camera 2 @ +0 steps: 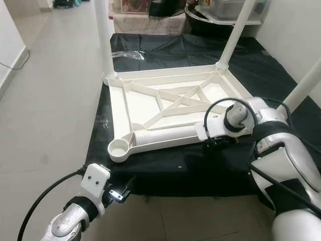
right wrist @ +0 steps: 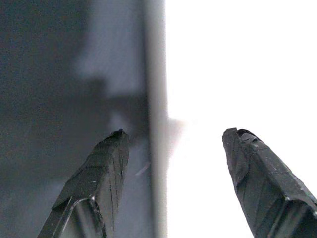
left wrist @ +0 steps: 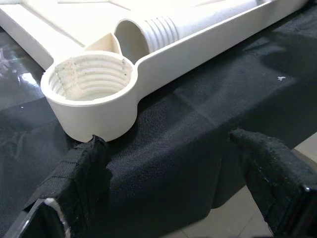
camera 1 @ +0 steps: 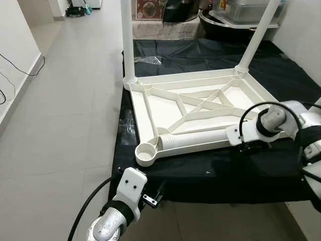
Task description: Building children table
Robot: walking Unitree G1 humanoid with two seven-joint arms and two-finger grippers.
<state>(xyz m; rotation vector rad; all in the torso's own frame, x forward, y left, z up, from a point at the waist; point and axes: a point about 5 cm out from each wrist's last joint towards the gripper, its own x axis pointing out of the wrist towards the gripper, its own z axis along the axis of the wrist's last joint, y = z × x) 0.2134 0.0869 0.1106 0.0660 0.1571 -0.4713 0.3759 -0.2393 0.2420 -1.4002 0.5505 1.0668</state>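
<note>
A white children's table top [camera 1: 165, 108] lies upside down on a black cloth [camera 1: 225, 170]. Upright white legs stand in its far left corner [camera 1: 128, 40] and far right corner [camera 1: 256, 37], and a third leg [camera 2: 303, 88] rises at the near right. A loose leg [camera 1: 200, 138] lies inside the frame along the near edge. Its ribbed end points at the empty threaded socket [left wrist: 91, 82] in the near left corner. My left gripper [left wrist: 167, 141] is open, low over the cloth just in front of that socket. My right gripper [right wrist: 173, 134] is open over the table top's near right edge, by the loose leg's other end.
A clear plastic bag [camera 1: 148, 60] lies on the cloth behind the table top. Grey bins and a rug [camera 1: 246, 12] stand at the back. Tiled floor [camera 1: 65, 115] stretches left to a white wall with a cable [camera 1: 20, 65].
</note>
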